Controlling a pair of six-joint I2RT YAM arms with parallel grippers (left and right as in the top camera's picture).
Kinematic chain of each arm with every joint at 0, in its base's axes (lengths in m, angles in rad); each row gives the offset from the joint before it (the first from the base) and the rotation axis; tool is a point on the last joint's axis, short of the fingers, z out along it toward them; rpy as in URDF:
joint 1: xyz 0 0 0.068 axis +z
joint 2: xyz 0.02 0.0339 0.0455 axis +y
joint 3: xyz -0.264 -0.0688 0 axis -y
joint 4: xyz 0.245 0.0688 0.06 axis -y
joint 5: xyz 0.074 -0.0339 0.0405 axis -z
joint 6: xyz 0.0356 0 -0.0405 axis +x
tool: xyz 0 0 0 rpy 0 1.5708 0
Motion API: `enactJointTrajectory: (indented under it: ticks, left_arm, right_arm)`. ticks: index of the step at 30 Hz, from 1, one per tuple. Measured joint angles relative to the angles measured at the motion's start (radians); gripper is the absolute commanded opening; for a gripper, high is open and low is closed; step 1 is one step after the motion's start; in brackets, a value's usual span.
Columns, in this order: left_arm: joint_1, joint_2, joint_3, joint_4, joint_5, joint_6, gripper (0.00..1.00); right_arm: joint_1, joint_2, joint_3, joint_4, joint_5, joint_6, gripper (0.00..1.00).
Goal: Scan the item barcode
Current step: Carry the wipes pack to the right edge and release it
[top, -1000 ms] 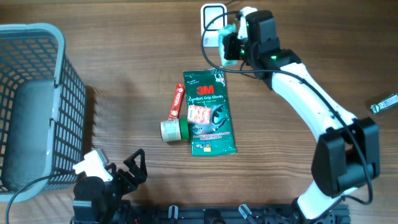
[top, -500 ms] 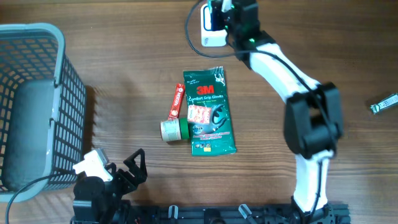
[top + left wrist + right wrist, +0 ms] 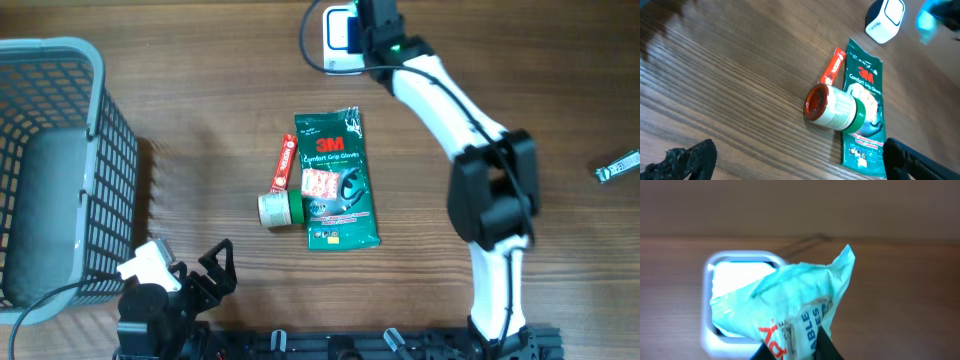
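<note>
The crinkled teal plastic packet (image 3: 790, 305), pinched by the right gripper (image 3: 792, 352) over the far white square scanner (image 3: 722, 270), is seen plainly only from the right wrist; overhead, the left gripper (image 3: 185, 268) is spread.

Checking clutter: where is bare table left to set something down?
Bare wood lies between the basket and the red tube, and between the right arm and the metal piece. Crowded: around the glove pack, and at the scanner where the right gripper holds a packet.
</note>
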Motion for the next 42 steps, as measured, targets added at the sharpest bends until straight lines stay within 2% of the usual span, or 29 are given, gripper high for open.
enactJointTrajectory:
  ticks: [1,5,8,12,15,20,21,22,23,26,31,35,38,42]
  left_arm:
    - [0.0,0.0,0.0,0.001,0.0,0.0,1.0]
    - [0.0,0.0,0.0,0.0,0.0,0.0,1.0]
    - [0.0,0.0,0.0,0.0,0.0,0.0,1.0]
    - [0.0,0.0,0.0,0.0,0.0,0.0,1.0]
    - [0.0,0.0,0.0,0.0,0.0,0.0,1.0]
    - [0.0,0.0,0.0,0.0,0.0,0.0,1.0]
    - [0.0,0.0,0.0,0.0,0.0,0.0,1.0]
    - [0.0,0.0,0.0,0.0,0.0,0.0,1.0]
    - [0.0,0.0,0.0,0.0,0.0,0.0,1.0]
    - [0.0,0.0,0.0,0.0,0.0,0.0,1.0]
    - [0.0,0.0,0.0,0.0,0.0,0.0,1.0]
    - [0.0,0.0,0.0,0.0,0.0,0.0,1.0]
    - [0.0,0.0,0.0,0.0,0.0,0.0,1.0]
    - [0.0,0.0,0.0,0.0,0.0,0.0,1.0]
  right_arm:
    - [-0.018,-0.092,0.005,-0.198,0.114,0.023,0.05]
    - [-0.141,-0.209,0.025,-0.463,0.27,0.067,0.04]
    - [-0.333,-0.199,-0.018,-0.476,0.267,0.082,0.05]
    - [-0.583,-0.114,-0.134,-0.461,0.161,0.109,0.04]
    - [-0.685,-0.062,-0.187,-0.467,0.09,0.124,0.05]
    - [-0.753,-0.055,-0.2,-0.484,0.044,0.167,0.08]
    - [-0.765,-0.055,-0.2,-0.502,0.039,0.184,0.23]
    - [-0.782,-0.055,-0.2,-0.52,0.035,0.201,0.58]
    - [-0.806,-0.055,-0.2,-0.534,0.035,0.224,1.0]
    - [-0.85,-0.074,-0.2,-0.564,0.035,0.236,0.99]
    - [-0.802,-0.232,-0.2,-0.627,-0.029,0.233,1.0]
    - [-0.685,-0.36,-0.195,-0.719,-0.318,0.233,1.0]
    - [-0.576,-0.365,-0.211,-0.79,-0.561,0.233,1.0]
    - [-0.359,-0.365,-0.302,-0.821,-0.741,0.172,1.0]
